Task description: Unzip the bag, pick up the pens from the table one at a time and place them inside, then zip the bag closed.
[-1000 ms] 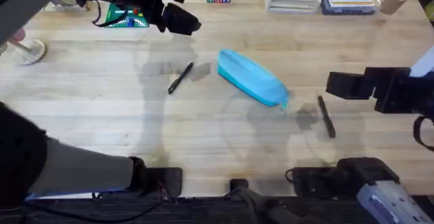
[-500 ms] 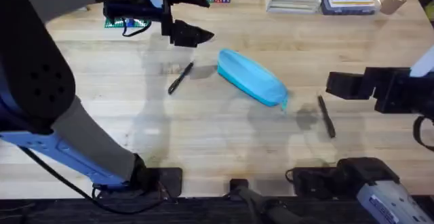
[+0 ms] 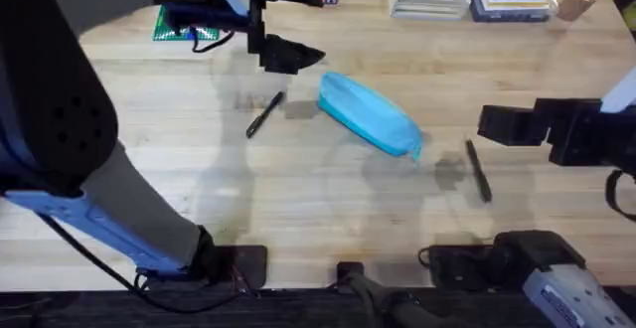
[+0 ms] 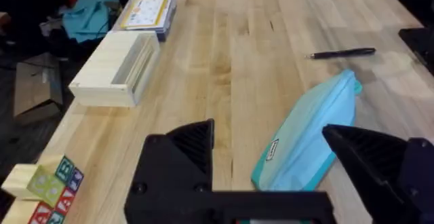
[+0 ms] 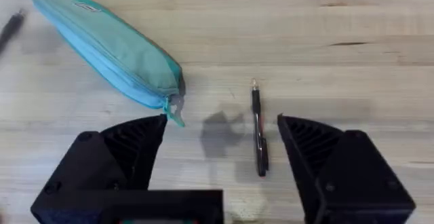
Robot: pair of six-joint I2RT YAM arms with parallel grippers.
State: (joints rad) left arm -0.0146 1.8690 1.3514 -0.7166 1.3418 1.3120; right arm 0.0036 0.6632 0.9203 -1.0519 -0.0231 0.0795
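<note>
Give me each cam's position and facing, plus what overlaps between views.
Overhead: fixed above the arm bases, looking down and forward over the table; shows the bag, two pens, both arms, the left gripper open.
Left wrist: on the left arm above the table's far side, looking rightward along it; own open fingers frame the bag, a pen beyond.
Right wrist: on the right arm, facing down; own open fingers frame a pen, bag nearby.
Shared: the bag, in all three.
</note>
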